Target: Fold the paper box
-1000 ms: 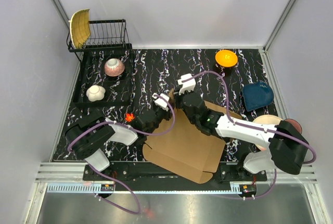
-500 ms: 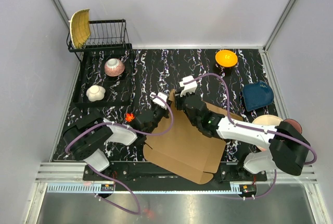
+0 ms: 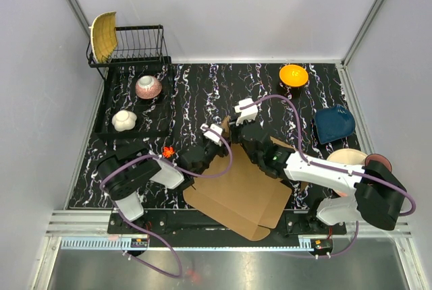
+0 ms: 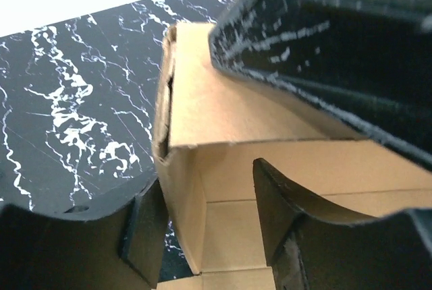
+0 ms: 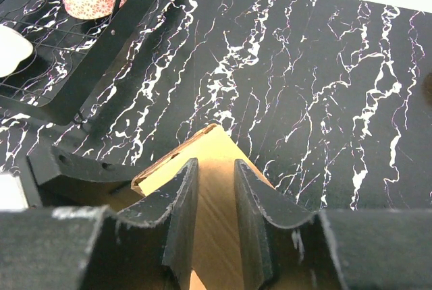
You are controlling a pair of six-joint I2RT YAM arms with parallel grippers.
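Note:
The brown cardboard paper box (image 3: pixel 236 192) lies partly flat at the near middle of the table, with a short wall raised at its far left corner. My left gripper (image 3: pixel 221 139) is open and straddles that upright wall (image 4: pixel 179 182). One finger (image 4: pixel 142 236) is outside it and the other finger (image 4: pixel 283 216) is inside the box. My right gripper (image 3: pixel 231 128) reaches in from the right and rests over a pointed flap (image 5: pixel 212 138). In the right wrist view that gripper (image 5: pixel 214 163) has its fingers narrowly apart, with the flap's face behind them and nothing clamped. The right gripper (image 4: pixel 324 40) looms over the flap in the left wrist view.
A black dish rack (image 3: pixel 131 44) with a yellow bowl stands at the far left. A black tray (image 3: pixel 108 128) before it holds a pink bowl (image 3: pixel 148 86) and a white bowl (image 3: pixel 125 120). An orange bowl (image 3: pixel 293 74), a blue dish (image 3: pixel 334 123) and a pink plate (image 3: pixel 351 156) line the right side. A small red thing (image 3: pixel 167 150) lies by the left arm.
Both grippers have barely moved at the box's far corner. The box has slid slightly towards the near left and its far right corner has lifted.

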